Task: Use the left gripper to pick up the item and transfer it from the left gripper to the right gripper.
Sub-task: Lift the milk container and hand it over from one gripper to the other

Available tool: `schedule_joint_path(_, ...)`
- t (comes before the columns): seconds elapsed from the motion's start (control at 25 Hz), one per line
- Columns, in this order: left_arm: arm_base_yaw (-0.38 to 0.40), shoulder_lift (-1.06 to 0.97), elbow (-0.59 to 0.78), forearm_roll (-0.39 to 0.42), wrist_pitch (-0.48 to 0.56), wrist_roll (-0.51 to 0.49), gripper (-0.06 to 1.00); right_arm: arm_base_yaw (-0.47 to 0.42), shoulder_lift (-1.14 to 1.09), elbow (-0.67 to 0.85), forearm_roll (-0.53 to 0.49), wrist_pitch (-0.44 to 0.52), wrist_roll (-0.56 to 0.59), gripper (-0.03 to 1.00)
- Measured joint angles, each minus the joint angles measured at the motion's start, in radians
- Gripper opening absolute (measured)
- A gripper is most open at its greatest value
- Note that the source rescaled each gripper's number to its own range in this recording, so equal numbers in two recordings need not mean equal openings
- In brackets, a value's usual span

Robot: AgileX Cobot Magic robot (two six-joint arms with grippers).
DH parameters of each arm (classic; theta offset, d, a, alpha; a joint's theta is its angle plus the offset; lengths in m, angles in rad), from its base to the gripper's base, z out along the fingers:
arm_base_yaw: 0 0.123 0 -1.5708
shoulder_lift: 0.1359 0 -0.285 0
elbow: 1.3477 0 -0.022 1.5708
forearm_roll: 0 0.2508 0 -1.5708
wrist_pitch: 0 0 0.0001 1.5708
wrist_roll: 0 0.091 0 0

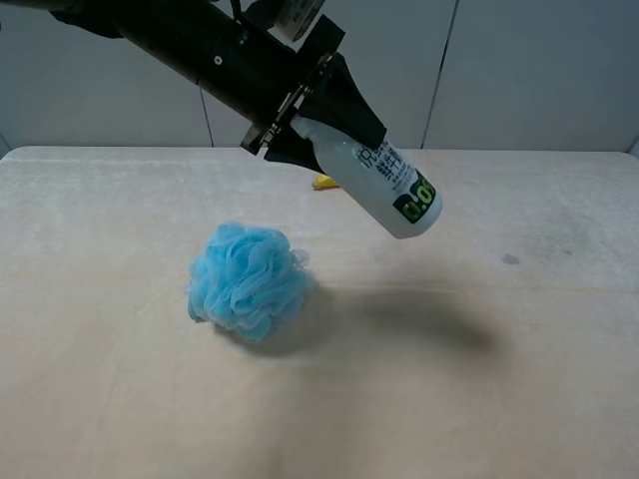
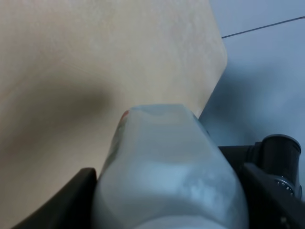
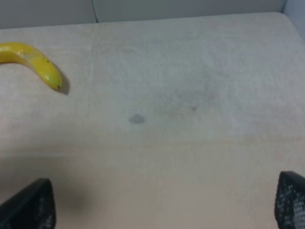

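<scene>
My left gripper (image 1: 334, 125) reaches in from the upper left, high above the table, and is shut on the item. The item is a small white bottle (image 1: 384, 185) with black characters and a green-black band. It is gripped at its cap end and tilts down to the right. In the left wrist view the bottle (image 2: 167, 167) fills the space between the two black fingers (image 2: 62, 205). My right gripper (image 3: 159, 210) is open and empty over bare table; only its two fingertips (image 3: 28, 205) show, and it is out of the exterior high view.
A blue mesh puff (image 1: 248, 279) lies on the beige table (image 1: 519, 379) left of centre. A yellow banana (image 1: 322, 182) lies behind the bottle, mostly hidden there; it shows more in the right wrist view (image 3: 33, 59). The bottle's shadow falls right of the puff.
</scene>
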Motion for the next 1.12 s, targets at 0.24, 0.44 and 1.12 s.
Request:
schedule_joint_path(0.24, 0.0, 0.0, 0.0, -0.004, 0.033, 0.025, 0.03, 0.0, 0.0, -0.001, 0.06, 0.001, -0.069, 1.0)
schedule_joint_path(0.44, 0.0, 0.0, 0.0, -0.004, 0.033, 0.026, 0.03, 0.0, 0.137, -0.073, 0.193, -0.019, -0.186, 1.0)
schedule_joint_path(1.12, 0.0, 0.0, 0.0, -0.021, 0.031, 0.029, 0.03, 0.336, 0.824, -0.281, 0.544, -0.24, -0.741, 1.0)
